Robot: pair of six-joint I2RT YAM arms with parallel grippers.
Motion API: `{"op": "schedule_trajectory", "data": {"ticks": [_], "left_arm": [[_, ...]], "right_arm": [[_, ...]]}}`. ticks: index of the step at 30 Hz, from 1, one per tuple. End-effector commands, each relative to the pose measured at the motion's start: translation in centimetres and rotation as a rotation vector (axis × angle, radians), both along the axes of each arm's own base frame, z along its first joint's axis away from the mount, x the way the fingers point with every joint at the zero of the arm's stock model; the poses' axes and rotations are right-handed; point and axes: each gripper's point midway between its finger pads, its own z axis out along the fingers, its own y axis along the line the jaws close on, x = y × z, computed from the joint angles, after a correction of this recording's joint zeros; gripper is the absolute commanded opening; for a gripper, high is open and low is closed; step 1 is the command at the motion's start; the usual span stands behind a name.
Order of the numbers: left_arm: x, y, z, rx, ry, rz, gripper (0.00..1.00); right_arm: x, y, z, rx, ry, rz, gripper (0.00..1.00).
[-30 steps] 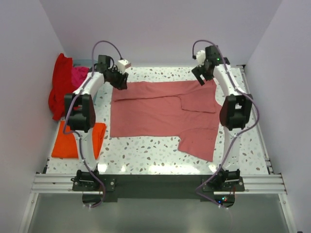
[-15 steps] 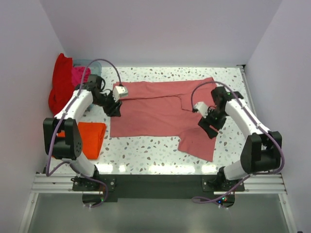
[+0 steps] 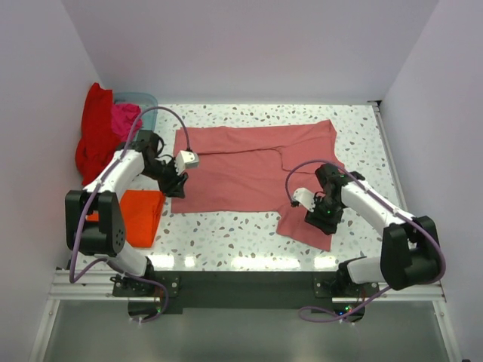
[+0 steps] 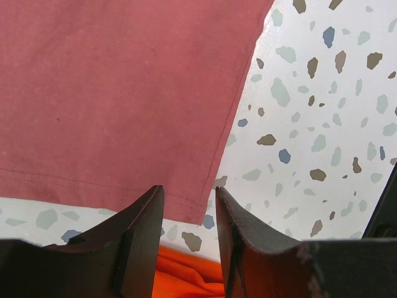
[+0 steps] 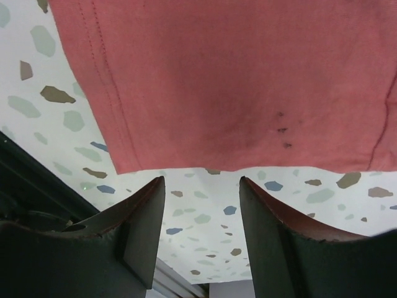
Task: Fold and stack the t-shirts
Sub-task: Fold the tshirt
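A dusty rose-pink t-shirt (image 3: 249,170) lies spread flat in the middle of the table. My left gripper (image 3: 175,185) is open and empty, low over the shirt's near-left corner. In the left wrist view that corner (image 4: 118,93) lies just ahead of the gripper (image 4: 189,192). My right gripper (image 3: 321,219) is open and empty over the shirt's near-right flap. In the right wrist view the flap's hem (image 5: 236,81) lies just ahead of the gripper (image 5: 201,181). A folded orange t-shirt (image 3: 139,215) lies at the near left and also shows in the left wrist view (image 4: 186,279).
A red t-shirt (image 3: 94,143) and a magenta one (image 3: 124,117) hang from the pale blue basket (image 3: 147,102) at the far left. The speckled table (image 3: 241,237) ends in a dark front rail (image 3: 249,280), which shows near the right gripper (image 5: 37,192).
Both arms have swung from the shirt's far edge toward the near side. The left gripper moved level to the near-left corner, the right gripper down to the near-right flap. The shirt's right side shifted slightly.
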Motion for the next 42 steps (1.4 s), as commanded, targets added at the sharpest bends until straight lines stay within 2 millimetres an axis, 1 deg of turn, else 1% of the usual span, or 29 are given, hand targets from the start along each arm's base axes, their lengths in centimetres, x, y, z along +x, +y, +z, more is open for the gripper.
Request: {"op": "schedule_trajectory", "data": {"ticks": [1,3,4,5,7,8,11,12,14,15,18,19,20,24,25,29,33,35,36,37,38,39,40,42], "left_arm": [[0.8,0.0,0.6,-0.009,-0.051,0.005,0.43],[1.0,0.0,0.5,-0.007,-0.054,0.014,0.43],[1.1,0.2,0.3,0.001,-0.056,0.019,0.43],[1.0,0.2,0.1,0.004,-0.052,0.025,0.43],[0.9,0.4,-0.2,0.017,-0.060,0.019,0.44],[0.4,0.5,-0.7,0.023,-0.051,0.013,0.44],[-0.4,1.2,-1.6,0.062,-0.053,-0.012,0.43],[-0.5,1.4,-1.7,0.072,-0.061,-0.020,0.43],[-1.1,1.8,-2.2,0.100,-0.063,-0.047,0.42],[-1.3,2.0,-2.1,0.109,-0.075,-0.057,0.41],[-1.9,2.5,-2.7,0.140,-0.107,-0.116,0.38],[-2.3,2.8,-3.2,0.162,-0.114,-0.146,0.37],[-2.3,2.9,-3.3,0.173,-0.124,-0.158,0.34],[-2.3,3.3,-4.1,0.210,-0.147,-0.201,0.30],[-2.4,3.3,-4.4,0.218,-0.146,-0.216,0.30],[-2.6,3.1,-5.3,0.233,-0.144,-0.248,0.32],[-2.7,2.6,-6.1,0.237,-0.152,-0.275,0.33],[-3.2,2.5,-6.8,0.239,-0.140,-0.290,0.33],[-3.0,2.5,-7.0,0.242,-0.149,-0.290,0.33],[-3.5,2.7,-7.6,0.251,-0.139,-0.301,0.33],[-3.6,2.7,-8.0,0.257,-0.134,-0.306,0.33],[-3.3,2.7,-8.2,0.265,-0.147,-0.308,0.32],[-3.5,2.9,-8.8,0.279,-0.139,-0.314,0.30],[-3.9,3.2,-9.3,0.294,-0.126,-0.328,0.26]], "right_arm": [[1.1,-0.5,-1.3,-0.031,-0.074,0.050,0.54],[1.1,-0.6,-2.0,-0.040,-0.081,0.054,0.54],[1.8,-0.6,-2.3,-0.041,-0.109,0.051,0.54],[1.6,-0.9,-3.0,-0.056,-0.104,0.049,0.54],[1.9,-0.9,-3.8,-0.061,-0.123,0.049,0.53],[2.1,-1.3,-4.1,-0.084,-0.130,0.045,0.52],[2.0,-1.5,-4.9,-0.093,-0.128,0.050,0.42],[1.8,-1.5,-5.0,-0.094,-0.122,0.052,0.34],[1.2,-1.6,-5.3,-0.096,-0.101,0.060,0.26],[1.1,-1.5,-5.2,-0.092,-0.098,0.062,0.15],[0.6,-1.3,-4.8,-0.078,-0.082,0.058,0.00],[0.6,-1.3,-4.5,-0.076,-0.081,0.049,0.00],[0.6,-1.3,-4.3,-0.076,-0.081,0.047,0.00],[1.1,-1.1,-3.4,-0.072,-0.091,0.031,0.00],[1.3,-0.7,-3.1,-0.052,-0.087,0.025,0.00],[1.5,-0.3,-2.5,-0.037,-0.080,0.006,0.00],[1.7,-0.3,-2.1,-0.039,-0.085,0.001,0.00],[1.7,-0.3,-1.7,-0.038,-0.090,0.001,0.00],[1.8,-0.3,-1.6,-0.038,-0.091,0.000,0.00],[1.8,-0.2,-1.5,-0.035,-0.093,-0.003,0.00],[1.8,-0.2,-1.4,-0.036,-0.095,-0.004,0.00],[1.8,-0.2,-1.3,-0.033,-0.094,-0.009,0.00],[1.8,-0.2,-1.1,-0.034,-0.091,-0.009,0.00],[1.7,-0.2,-1.0,-0.034,-0.091,-0.009,0.00]]}}
